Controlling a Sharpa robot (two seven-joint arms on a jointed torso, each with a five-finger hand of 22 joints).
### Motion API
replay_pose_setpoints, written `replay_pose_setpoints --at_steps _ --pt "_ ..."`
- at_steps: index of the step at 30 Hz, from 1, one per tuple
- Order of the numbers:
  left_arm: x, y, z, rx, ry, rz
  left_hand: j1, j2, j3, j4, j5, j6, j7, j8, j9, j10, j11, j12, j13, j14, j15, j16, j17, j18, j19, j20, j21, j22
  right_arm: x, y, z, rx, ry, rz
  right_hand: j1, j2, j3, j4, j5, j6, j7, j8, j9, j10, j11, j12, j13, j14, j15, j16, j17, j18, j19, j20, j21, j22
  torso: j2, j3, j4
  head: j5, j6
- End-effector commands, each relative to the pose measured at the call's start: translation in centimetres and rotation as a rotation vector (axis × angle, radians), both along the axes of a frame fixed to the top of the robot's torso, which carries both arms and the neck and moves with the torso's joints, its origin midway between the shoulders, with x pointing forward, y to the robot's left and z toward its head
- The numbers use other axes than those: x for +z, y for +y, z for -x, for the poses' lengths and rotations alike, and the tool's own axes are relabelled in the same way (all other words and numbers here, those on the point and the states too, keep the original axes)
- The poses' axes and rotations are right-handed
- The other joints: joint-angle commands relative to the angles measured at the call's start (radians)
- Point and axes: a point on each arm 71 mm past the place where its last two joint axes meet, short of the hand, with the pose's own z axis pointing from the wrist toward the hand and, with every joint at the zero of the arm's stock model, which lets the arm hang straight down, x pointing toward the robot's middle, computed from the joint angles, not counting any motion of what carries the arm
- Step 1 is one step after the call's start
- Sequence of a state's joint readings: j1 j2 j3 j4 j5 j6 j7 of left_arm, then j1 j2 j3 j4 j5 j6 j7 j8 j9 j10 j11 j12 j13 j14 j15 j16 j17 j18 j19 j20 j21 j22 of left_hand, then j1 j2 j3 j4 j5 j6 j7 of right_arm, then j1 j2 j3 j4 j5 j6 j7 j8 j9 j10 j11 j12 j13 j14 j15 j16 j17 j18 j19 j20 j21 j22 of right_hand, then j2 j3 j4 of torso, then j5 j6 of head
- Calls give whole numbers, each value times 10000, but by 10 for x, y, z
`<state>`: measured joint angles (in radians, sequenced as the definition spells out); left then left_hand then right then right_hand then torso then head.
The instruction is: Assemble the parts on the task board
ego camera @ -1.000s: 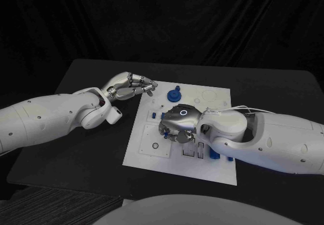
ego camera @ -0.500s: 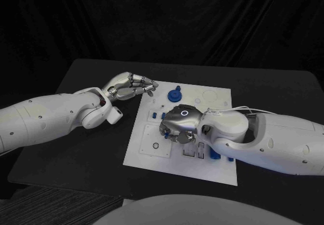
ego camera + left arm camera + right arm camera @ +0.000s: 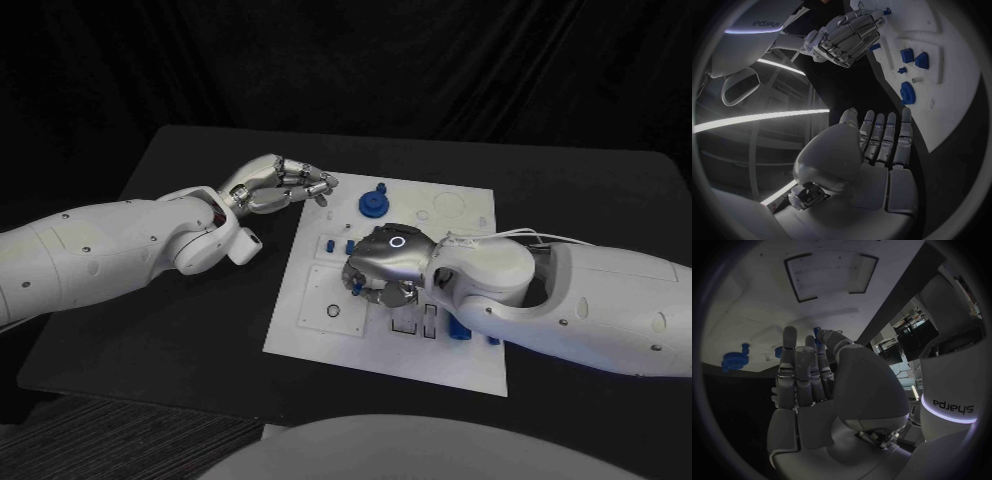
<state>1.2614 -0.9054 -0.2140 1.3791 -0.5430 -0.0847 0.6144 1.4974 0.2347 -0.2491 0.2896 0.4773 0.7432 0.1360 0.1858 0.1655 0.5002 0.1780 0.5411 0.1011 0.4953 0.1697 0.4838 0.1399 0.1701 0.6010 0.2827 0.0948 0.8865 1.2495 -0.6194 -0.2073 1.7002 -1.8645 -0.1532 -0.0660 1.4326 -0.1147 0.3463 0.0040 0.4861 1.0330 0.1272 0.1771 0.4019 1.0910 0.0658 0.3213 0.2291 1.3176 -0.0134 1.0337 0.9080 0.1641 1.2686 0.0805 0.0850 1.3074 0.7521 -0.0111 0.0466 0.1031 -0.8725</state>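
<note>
The white task board (image 3: 325,330) lies mid-table. My right hand (image 3: 382,265) hovers low over the board's middle, fingers curled down. A small blue part (image 3: 819,339) shows at its thumb tip, seemingly pinched against a finger. My left hand (image 3: 274,185) hovers at the board's far left corner and holds nothing, its fingers (image 3: 886,135) lying side by side. A round blue part with a knob (image 3: 372,203) stands on the far side of the board. Two small blue pieces (image 3: 338,245) sit just left of the right hand. More blue parts (image 3: 459,330) stand by my right forearm.
Dark rectangular slots (image 3: 415,322) and a small ring (image 3: 332,311) mark the board's near half. A round recess (image 3: 450,205) lies at its far right. The black table (image 3: 173,330) surrounds the board. My right forearm (image 3: 577,300) covers the board's right edge.
The right hand and forearm have stayed nearly still over the board's middle. The left hand has not moved.
</note>
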Motion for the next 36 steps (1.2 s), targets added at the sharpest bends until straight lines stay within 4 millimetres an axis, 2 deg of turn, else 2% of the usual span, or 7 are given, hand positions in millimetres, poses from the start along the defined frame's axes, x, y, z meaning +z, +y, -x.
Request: replay_pose_setpoints --at_steps 1,36 --pt "0 -2 1 -127 65 119 86 -15 70 -14 19 17 46 60 -16 -7 37 35 -17 14 24 30 -8 69 74 14 35 -14 1 1 1 -10 -147 -207 -73 20 16 -56 -40 69 17 28 16 88 2 -23 0 -71 4 -26 0 107 -89 -14 67 266 2 -3 1 12 -1" --pt "-1 -2 2 -160 128 115 96 0 98 -14 21 13 50 64 -26 -10 52 35 -20 23 40 36 -15 66 77 15 36 -22 -3 2 -1 -75 -8 223 -114 20 5 -62 -70 89 9 -6 4 96 -2 -44 -2 -93 1 -85 -75 112 -97 -11 73 260 -6 -9 -2 -15 -1"
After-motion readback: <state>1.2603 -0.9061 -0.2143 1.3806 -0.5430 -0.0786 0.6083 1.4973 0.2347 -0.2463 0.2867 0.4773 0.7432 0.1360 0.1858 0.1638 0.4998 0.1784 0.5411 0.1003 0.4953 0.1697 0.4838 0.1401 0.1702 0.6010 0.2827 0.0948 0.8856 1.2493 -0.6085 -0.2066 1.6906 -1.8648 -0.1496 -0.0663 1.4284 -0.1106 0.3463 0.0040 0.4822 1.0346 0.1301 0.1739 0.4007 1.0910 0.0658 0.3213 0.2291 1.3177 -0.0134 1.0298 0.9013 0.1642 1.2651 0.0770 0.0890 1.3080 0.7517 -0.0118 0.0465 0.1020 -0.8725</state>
